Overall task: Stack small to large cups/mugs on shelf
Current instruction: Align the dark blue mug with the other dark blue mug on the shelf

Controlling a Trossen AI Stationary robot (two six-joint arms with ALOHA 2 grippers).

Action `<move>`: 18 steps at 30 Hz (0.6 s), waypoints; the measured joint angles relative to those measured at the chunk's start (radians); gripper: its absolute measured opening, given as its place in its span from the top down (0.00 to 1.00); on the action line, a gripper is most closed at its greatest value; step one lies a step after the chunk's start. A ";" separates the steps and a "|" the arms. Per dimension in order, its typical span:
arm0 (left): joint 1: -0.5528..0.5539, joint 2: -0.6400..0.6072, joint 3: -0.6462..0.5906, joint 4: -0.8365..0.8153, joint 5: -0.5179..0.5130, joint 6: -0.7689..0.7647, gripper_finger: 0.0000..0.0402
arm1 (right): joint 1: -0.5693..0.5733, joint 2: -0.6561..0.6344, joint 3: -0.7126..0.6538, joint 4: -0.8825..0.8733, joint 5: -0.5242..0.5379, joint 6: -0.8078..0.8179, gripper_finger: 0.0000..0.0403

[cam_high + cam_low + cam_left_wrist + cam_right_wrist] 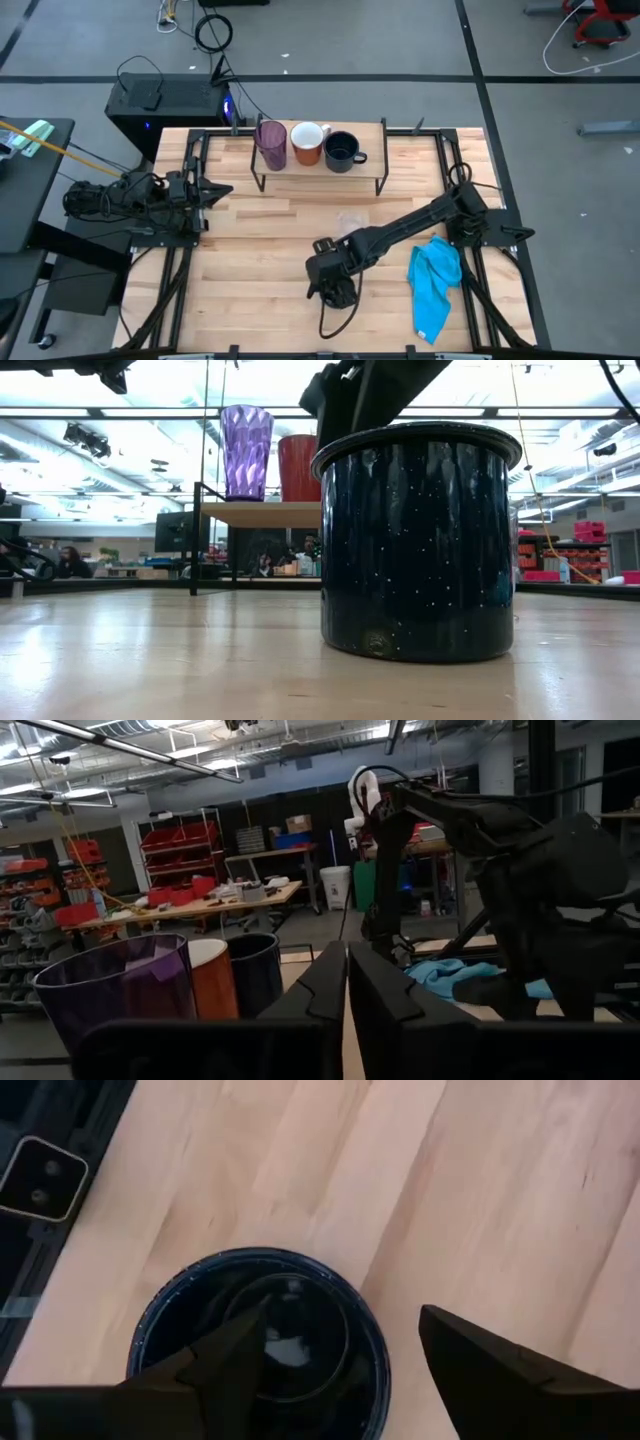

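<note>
A dark navy speckled mug (418,540) stands upright on the table near its front edge and also shows from above in the right wrist view (262,1350). My right gripper (340,1345) is open just above it, pointing down, with one finger over the mug's mouth and the other outside the rim; no touch shows. A purple tumbler (271,144), a white-and-orange mug (308,143) and a second dark mug (343,151) stand in a row on the shelf (320,180). My left gripper (346,985) is shut and empty at the table's left edge (212,190).
A blue cloth (436,285) lies crumpled at the front right, beside my right arm. A small clear glass (350,219) shows faintly on the table in front of the shelf. A pale ring shows inside the near mug (290,1330); what it is I cannot tell.
</note>
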 joint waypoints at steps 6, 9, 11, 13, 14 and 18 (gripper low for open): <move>0.000 0.000 0.000 0.000 0.000 0.000 0.98 | -0.010 0.017 0.000 0.000 -0.020 -0.045 0.40; 0.000 0.000 0.000 0.000 0.000 0.000 0.98 | -0.014 0.038 0.000 0.004 -0.044 -0.068 0.43; 0.000 0.000 0.000 0.000 0.000 0.000 0.97 | -0.014 0.053 0.000 0.005 -0.056 -0.076 0.45; 0.000 0.000 0.000 0.000 0.000 0.000 0.95 | -0.015 0.066 0.000 0.013 -0.060 -0.091 0.48; 0.000 0.000 0.000 0.000 0.000 0.000 0.94 | -0.016 0.068 0.000 0.017 -0.060 -0.098 0.49; 0.000 0.000 0.000 0.000 0.000 0.000 0.93 | -0.019 0.067 0.001 0.045 -0.060 -0.121 0.56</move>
